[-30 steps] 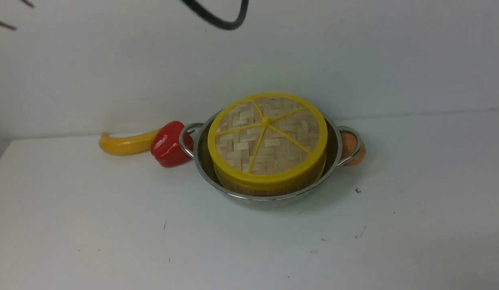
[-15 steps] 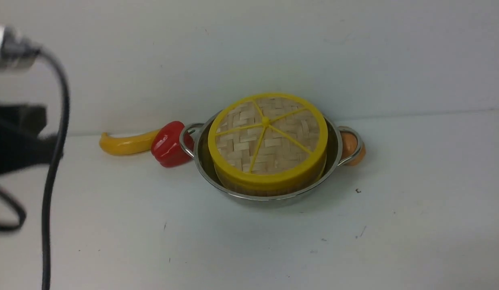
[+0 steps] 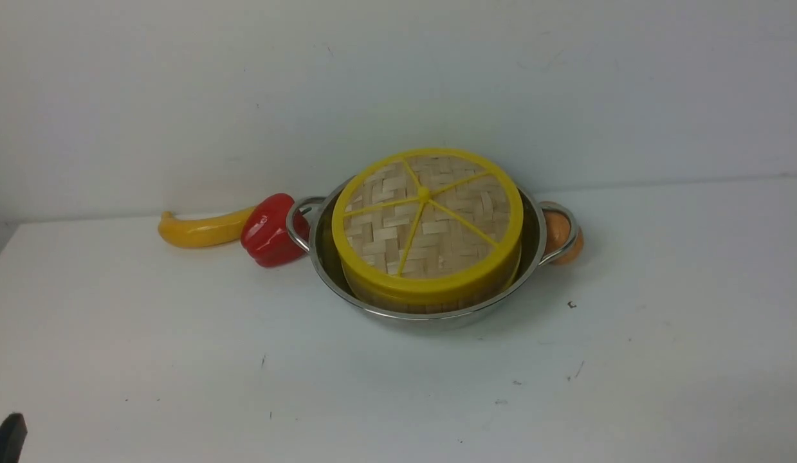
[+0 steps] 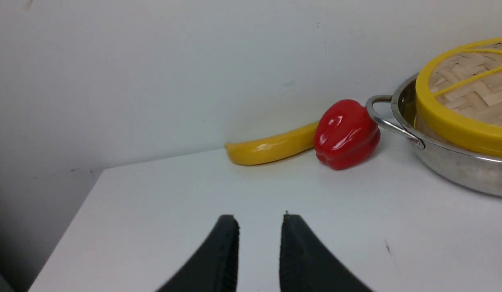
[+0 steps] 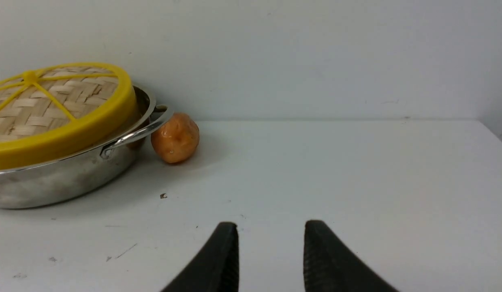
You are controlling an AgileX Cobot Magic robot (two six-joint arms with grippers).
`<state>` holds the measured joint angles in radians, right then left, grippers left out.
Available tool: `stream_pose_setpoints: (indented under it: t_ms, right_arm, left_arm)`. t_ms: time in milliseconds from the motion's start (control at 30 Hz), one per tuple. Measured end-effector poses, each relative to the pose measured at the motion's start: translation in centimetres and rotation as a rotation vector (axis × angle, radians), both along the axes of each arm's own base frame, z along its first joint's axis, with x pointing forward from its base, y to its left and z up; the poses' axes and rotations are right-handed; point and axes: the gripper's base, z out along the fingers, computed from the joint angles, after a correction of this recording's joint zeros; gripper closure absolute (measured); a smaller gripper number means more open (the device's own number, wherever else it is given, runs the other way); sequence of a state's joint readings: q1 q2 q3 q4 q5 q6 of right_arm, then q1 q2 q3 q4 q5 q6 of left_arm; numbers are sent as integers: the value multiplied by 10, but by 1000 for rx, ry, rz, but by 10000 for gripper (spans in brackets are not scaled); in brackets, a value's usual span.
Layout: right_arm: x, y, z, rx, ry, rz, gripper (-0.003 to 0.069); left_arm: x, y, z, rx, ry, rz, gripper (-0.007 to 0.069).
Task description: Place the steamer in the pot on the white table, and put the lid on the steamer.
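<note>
Since the lid (image 3: 427,222) was seated on the steamer (image 3: 430,297) inside the pot (image 3: 437,315), with the left gripper (image 4: 259,227) and right gripper (image 5: 271,231) parted and empty, the task was judged complete, nothing further being called for.

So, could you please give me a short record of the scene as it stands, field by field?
pot: on the white table, steel pot with two loop handles
steamer: inside the pot, side wall just visible
lid: woven lid sits on the steamer
left of pot: red pepper, yellow banana
right of pot: orange ball by the handle
left gripper: fingers apart, empty
right gripper: fingers apart, empty
</note>
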<state>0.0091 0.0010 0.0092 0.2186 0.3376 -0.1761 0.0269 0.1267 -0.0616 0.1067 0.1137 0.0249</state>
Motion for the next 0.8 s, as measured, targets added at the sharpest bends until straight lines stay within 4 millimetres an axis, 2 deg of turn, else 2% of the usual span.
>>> stream_pose_setpoints:
  t_ms: [200,400,800]
  right_arm:
    - [0,0,0,0,-1,0,414]
    - [0,0,0,0,0,0,414]
    - [0,0,0,0,0,0,414]
  left_arm:
    - [-9,0,-21,-2,15,8,468]
    - [-11,2,-34,-18,145,24,468]
    - [-12,2,-35,-22,161,27,468]
